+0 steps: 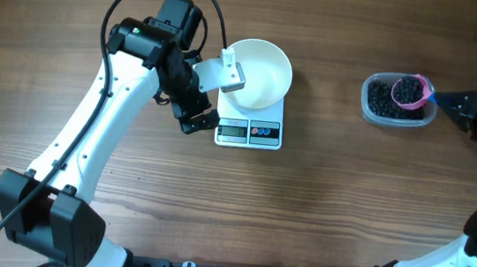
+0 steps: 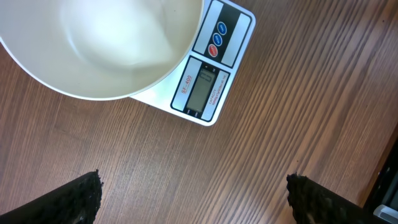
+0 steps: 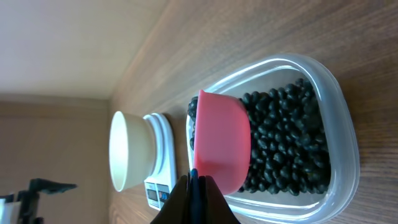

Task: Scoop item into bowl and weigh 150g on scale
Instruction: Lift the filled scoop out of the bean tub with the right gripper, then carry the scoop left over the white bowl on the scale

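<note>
The left hand [image 2: 198,199] hangs over the bench [image 2: 311,112] with its two fingers spread wide, and nothing is between them. Just ahead of this hand stands the scale [image 2: 208,74]. The white bowl [image 2: 106,50] sits on top of it and covers most of the plate. The display and the buttons are free on the side nearer to the hand. Inside, the bowl looks empty.

The right hand [image 3: 196,190] is well apart from the scale, at the other end of the bench. Its fingers are pressed together on the handle of a pink scoop [image 3: 221,149]. The scoop is directly ahead of the fingertips, over a clear tub [image 3: 345,143] that holds the black beans [image 3: 286,143]. From above, beans are seen inside the scoop too. I cannot tell if the scoop touches the heap under it.
</note>
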